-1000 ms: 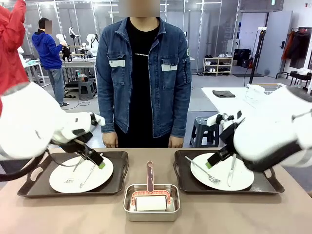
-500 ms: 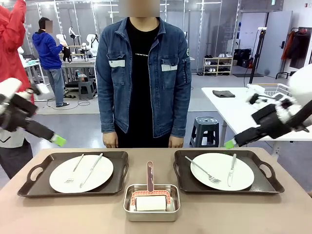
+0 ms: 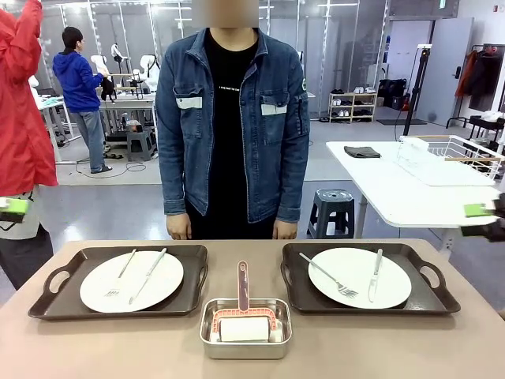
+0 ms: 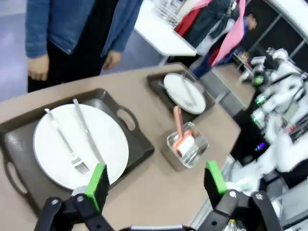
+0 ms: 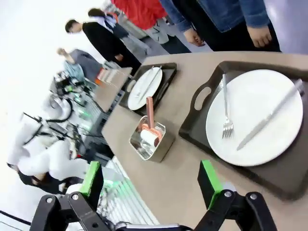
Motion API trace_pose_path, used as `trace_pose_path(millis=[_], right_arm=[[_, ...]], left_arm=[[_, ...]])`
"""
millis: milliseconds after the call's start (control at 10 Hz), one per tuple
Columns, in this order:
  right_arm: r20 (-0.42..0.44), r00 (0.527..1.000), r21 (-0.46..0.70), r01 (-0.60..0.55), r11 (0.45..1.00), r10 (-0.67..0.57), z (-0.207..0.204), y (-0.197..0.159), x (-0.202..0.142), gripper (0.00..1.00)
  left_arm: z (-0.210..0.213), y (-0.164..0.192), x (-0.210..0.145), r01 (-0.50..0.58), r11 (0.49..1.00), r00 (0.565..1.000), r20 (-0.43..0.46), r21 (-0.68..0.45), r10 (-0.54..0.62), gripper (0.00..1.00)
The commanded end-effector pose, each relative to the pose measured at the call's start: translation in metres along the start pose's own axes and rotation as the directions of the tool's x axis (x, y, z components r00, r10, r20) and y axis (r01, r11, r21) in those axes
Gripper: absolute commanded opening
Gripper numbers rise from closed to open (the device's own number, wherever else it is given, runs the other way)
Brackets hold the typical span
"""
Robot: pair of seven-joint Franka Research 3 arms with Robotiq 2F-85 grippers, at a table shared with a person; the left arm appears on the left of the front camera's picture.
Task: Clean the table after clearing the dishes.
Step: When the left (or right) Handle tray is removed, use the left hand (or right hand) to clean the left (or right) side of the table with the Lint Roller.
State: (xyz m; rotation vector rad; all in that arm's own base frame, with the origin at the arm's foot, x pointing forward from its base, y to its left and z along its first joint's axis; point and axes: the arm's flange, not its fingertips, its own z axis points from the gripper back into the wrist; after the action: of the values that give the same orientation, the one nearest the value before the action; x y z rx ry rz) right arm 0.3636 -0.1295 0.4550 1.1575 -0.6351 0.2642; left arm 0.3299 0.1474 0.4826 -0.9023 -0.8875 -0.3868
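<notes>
Two dishes stand on the tan table [image 3: 355, 347]. The left white plate [image 3: 168, 278] with a fork and a knife lies on a dark tray [image 3: 193, 260]; the right plate [image 3: 394, 284] with its fork and knife lies on a second tray [image 3: 293, 272]. My left gripper [image 3: 14, 207] shows as a green pad at the left edge, high and clear of the table. A green pad of my right gripper [image 3: 477, 210] shows at the right edge. In the left wrist view the gripper [image 4: 156, 180] stands open and empty well off to the side of the plate [image 4: 48, 154]. The right gripper [image 5: 150, 179] is open too, off from its plate [image 5: 260, 96].
A steel pan [image 3: 245, 328] at the front middle holds a pink-handled tool and a white block. A person in a denim jacket [image 3: 233, 118] stands at the far edge, hands down. A white table [image 3: 394, 189] stands behind at the right.
Both arms have lifted off the plates and pulled back outward to the picture's edges. The grippers stayed open and took nothing. Plates and cutlery have not moved.
</notes>
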Motion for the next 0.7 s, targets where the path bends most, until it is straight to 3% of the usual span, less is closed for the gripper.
trace_pose_path(millis=[0,100,200,400,600], right_arm=[[0.068,0.995,0.044,0.064,0.997,-0.067,0.024,-0.022,0.002,1.00],[0.096,0.991,0.042,0.093,0.995,-0.097,0.036,-0.029,0.001,1.00],[0.082,0.992,0.022,0.092,0.996,-0.094,0.041,-0.034,-0.001,1.00],[0.070,0.987,0.004,0.141,0.990,-0.141,0.052,-0.048,-0.005,1.00],[0.113,0.974,0.002,0.196,0.981,-0.195,0.070,-0.061,-0.016,1.00]], left_arm=[[0.021,0.019,-0.033,-0.150,0.984,0.984,0.082,-0.093,0.158,1.00],[0.033,0.032,-0.034,-0.326,0.942,0.938,0.099,-0.076,0.333,1.00],[0.040,0.034,-0.032,-0.393,0.918,0.915,0.073,-0.045,0.396,1.00],[0.053,0.038,-0.030,-0.476,0.879,0.875,0.100,-0.006,0.474,1.00],[0.061,0.030,-0.028,-0.507,0.862,0.852,0.163,0.022,0.497,1.00]])
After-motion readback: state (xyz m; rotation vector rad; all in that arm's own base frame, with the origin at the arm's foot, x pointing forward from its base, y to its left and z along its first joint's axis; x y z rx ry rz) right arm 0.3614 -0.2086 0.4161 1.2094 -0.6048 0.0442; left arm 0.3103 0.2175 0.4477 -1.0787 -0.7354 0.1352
